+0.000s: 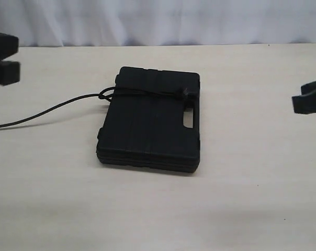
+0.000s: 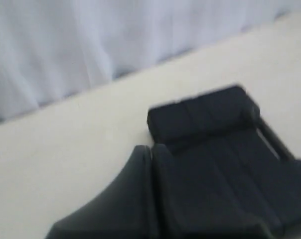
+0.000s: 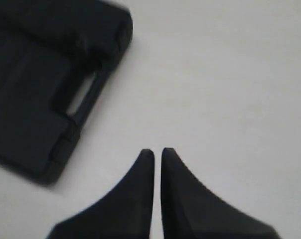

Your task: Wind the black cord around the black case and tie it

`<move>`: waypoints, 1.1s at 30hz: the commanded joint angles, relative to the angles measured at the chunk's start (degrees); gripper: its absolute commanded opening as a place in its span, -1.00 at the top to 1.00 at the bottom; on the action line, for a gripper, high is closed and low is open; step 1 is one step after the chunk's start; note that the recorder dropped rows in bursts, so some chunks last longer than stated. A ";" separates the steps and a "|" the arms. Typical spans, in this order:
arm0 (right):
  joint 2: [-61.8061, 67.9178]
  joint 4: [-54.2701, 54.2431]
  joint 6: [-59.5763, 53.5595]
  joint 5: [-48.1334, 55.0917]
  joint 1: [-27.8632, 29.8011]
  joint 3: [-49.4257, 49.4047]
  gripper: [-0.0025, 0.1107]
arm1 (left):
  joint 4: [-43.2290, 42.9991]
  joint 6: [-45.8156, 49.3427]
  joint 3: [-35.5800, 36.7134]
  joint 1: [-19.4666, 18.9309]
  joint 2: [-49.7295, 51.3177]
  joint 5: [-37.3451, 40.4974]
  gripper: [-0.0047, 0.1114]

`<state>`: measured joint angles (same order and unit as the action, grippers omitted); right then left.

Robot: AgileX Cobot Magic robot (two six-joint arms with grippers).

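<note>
Now | left jaws: pressed together | right jaws: pressed together (both clear of black case (image 1: 150, 125))

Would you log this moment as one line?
cord: looped over case | left hand: shut, empty | right hand: shut, empty | hands off case

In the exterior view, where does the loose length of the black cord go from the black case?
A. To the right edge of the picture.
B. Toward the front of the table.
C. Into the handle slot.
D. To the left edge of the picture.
D: the black cord crosses the far part of the black case and trails over the table to the left edge.
</note>
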<state>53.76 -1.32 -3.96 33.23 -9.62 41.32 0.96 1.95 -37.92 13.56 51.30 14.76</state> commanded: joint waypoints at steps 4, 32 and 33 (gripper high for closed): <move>-17.96 -2.22 -6.34 -36.93 0.12 -20.86 0.88 | 0.55 1.28 24.87 0.65 -10.27 -59.08 0.92; -35.25 -2.32 -6.34 -39.70 0.09 -41.32 0.88 | -0.96 1.28 37.92 0.73 -10.63 -62.85 0.92; -37.18 -2.32 -6.34 -35.34 0.09 -41.32 0.88 | -0.96 1.28 37.92 0.73 -11.53 -58.19 0.92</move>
<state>20.47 -3.34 -9.95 -6.51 -9.62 0.45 0.33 3.20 -0.52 13.95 41.06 -51.04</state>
